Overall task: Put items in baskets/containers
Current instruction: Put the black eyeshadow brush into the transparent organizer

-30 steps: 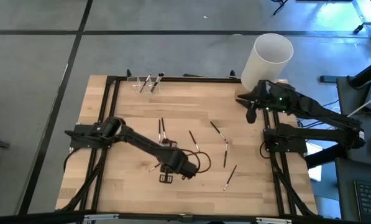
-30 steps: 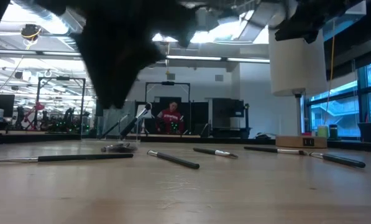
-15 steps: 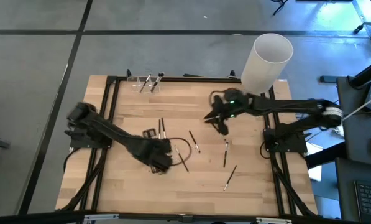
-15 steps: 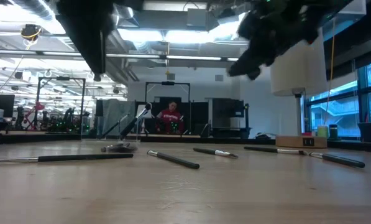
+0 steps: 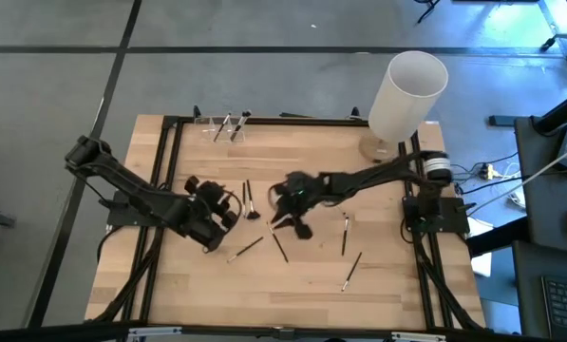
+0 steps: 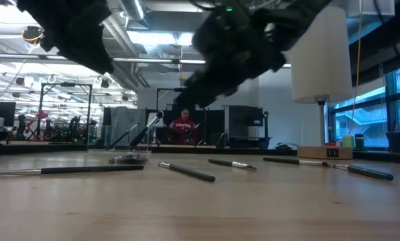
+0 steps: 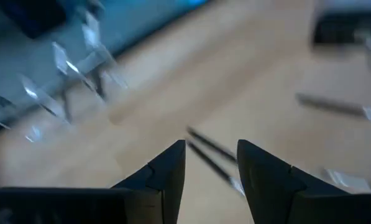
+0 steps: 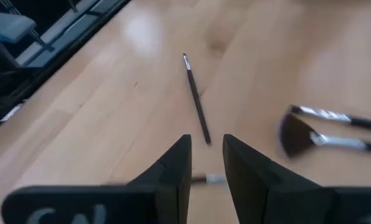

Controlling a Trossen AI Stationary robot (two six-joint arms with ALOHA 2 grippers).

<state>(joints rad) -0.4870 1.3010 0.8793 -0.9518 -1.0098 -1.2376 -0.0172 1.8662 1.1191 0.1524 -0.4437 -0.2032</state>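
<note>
Near the top edge of the table in the high view, slightly left of centre, the small clear plastic cups (image 5: 221,124) hold two or three thin makeup brushes (image 5: 234,125) leaning out of them — that is all that looks done so far. The rest of the thin dark-handled brushes lie loose on the pale wooden tabletop (image 5: 387,275): two close together (image 5: 248,198) at the middle, one dark-handled (image 5: 246,249) below them, one dark (image 5: 279,246) beside it, and three more (image 5: 345,235) toward the lower right. By my count six or seven are left, so most of the job remains.

Over the middle of the table the right gripper (image 5: 292,220) hangs above the loose brushes; its wrist view shows the fingers (image 8: 176,171) a little apart with nothing between them, a thin dark brush (image 8: 196,104) lying on the wood just ahead. Left of centre the left gripper (image 5: 210,201) is raised, fingers (image 7: 166,174) likewise parted and empty — the cups show blurred beyond it. At upper right stands a tall white cylinder (image 5: 408,93), not in use.
</note>
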